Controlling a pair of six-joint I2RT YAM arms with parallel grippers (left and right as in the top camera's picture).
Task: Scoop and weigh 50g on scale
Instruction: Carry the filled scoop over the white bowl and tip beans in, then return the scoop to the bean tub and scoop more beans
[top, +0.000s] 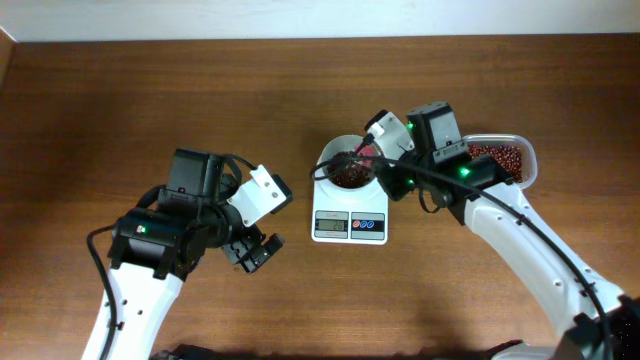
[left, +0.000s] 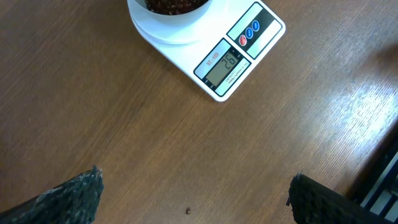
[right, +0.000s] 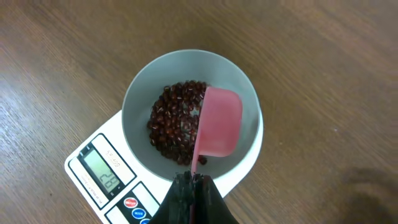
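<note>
While left gripper (top: 257, 250) hangs spread, right gripper (right: 193, 183) pinches scoop (right: 221, 121) above scale (right: 102, 171).

A brown wooden table (top: 120, 90) carries the scale (top: 350, 225) and, to its right, a clear tub of red beans (top: 529, 160).

Setting: robot test bench, lab-type room. Evidence: 2 white robot arms, left arm (top: 130, 300) and right arm (top: 522, 240), with exposed black cabling, work over 1 wood-grain tabletop (top: 120, 100). Plain pale wall (top: 300, 18) along far edge. Props: digital scale (top: 350, 227), white bowl (top: 335, 155) of red beans, clear tub (top: 527, 165) of beans.
</note>
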